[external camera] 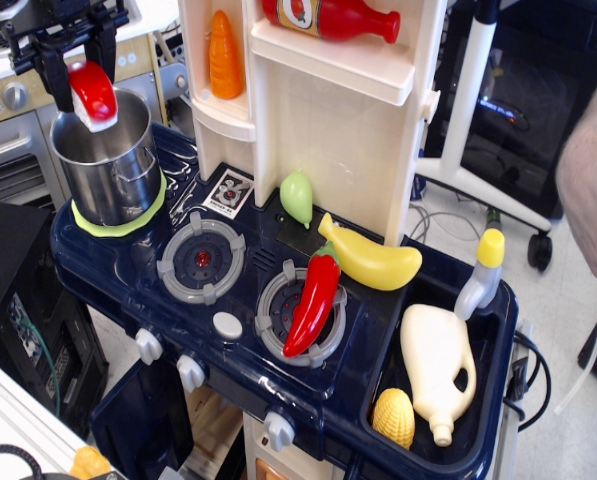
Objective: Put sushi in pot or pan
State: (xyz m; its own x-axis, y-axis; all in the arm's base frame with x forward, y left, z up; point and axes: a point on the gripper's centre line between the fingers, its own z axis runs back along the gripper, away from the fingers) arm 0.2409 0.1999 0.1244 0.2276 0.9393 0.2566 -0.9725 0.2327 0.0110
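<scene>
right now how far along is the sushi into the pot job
Done: the sushi is off the stove, clamped in the gripper. In hand: it hangs over the open mouth of the pot, at about rim level. Left: release so it drops inside, then pull the arm clear. The chili pepper lies untouched on the right burner.
</scene>
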